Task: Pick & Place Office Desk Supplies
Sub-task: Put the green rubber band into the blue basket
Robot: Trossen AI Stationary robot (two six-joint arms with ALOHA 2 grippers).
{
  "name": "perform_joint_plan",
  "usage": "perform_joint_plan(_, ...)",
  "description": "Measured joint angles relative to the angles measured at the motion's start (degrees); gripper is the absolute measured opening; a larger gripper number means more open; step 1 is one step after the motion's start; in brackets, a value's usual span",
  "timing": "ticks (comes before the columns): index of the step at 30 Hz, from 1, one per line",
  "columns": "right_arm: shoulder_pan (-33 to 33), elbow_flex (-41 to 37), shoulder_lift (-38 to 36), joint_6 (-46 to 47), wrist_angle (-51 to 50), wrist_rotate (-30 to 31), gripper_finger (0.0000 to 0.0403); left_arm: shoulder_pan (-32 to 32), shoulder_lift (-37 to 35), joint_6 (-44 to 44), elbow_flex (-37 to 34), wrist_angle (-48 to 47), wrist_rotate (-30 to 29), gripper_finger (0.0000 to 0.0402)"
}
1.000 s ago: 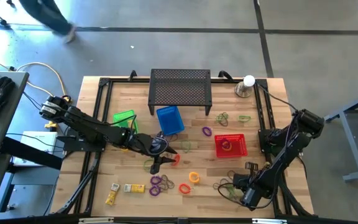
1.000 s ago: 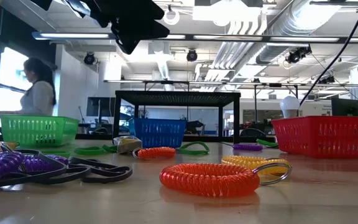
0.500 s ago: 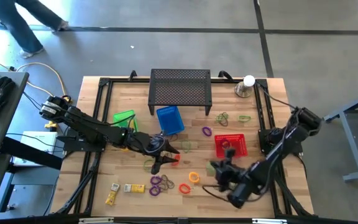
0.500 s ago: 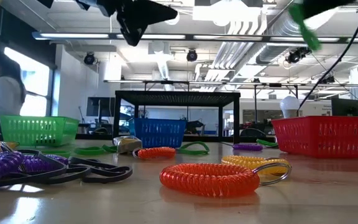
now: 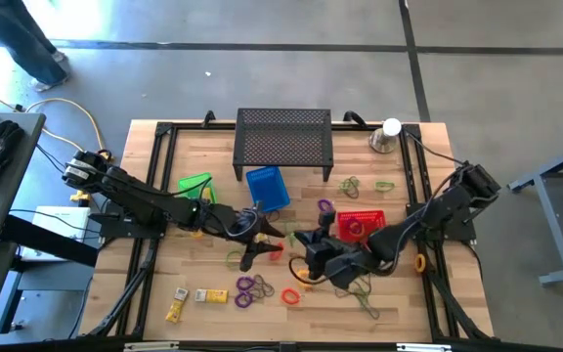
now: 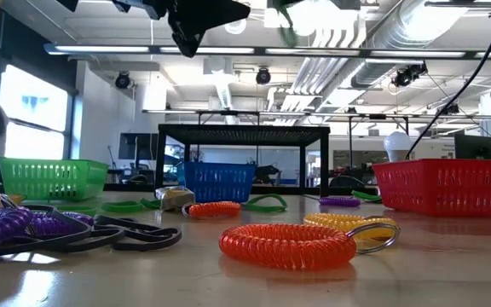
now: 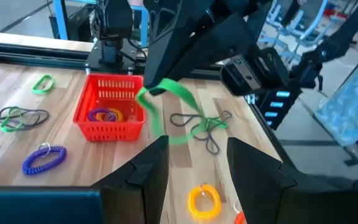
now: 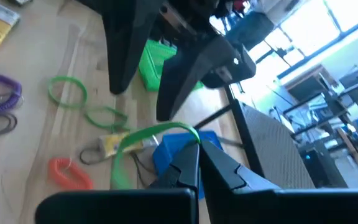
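A grey concrete floor [image 5: 262,78] crossed by dark seams surrounds the light wooden slatted table [image 5: 203,147]. Beyond it, white ceiling ducts [image 6: 348,34] and long strip lights [image 6: 101,49] hang overhead, and a bright window [image 6: 24,115] glows at one side.

There are three baskets: one green [image 5: 195,185], one blue [image 5: 267,188] and one red [image 5: 374,231]. Two yellow packets [image 5: 196,297] lie near the bench's front left corner. One black stand [image 5: 283,143] and two arms.
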Motion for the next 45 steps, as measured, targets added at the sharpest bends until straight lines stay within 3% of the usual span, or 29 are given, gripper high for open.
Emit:
perform_joint_plan(9,-1.57,0.0,0.02,-8.64,6.16,-2.19,0.0002,0.04,0.0,-1.93,0.0,2.05,-0.05,0.0157)
perform_joint_plan(13,-2.65,0.04,0.02,-11.3,8.06,-2.5,0.0002,0.04,0.02,-3.12,0.0,2.37,-3.49,0.0157)
perform_joint_plan(28,-6.36,0.04,0.04,-11.85,8.16,-4.21,0.0002,0.04,0.04,-3.2,0.0,2.8,-5.01,0.0154)
perform_joint_plan(34,-6.29,0.04,0.07,-11.63,8.13,-6.36,0.0002,-0.09,0.07,-2.67,0.0,2.77,-5.05,0.011)
perform_joint_plan(41,-6.34,0.04,0.07,-8.14,7.64,-8.98,0.0002,-0.11,0.07,-1.35,0.0,2.1,-5.05,0.0011)
perform_joint_plan(45,-6.33,0.04,0.09,-5.15,7.67,-11.89,0.0002,-0.13,0.07,-1.28,0.0,1.53,-4.99,0.0002)
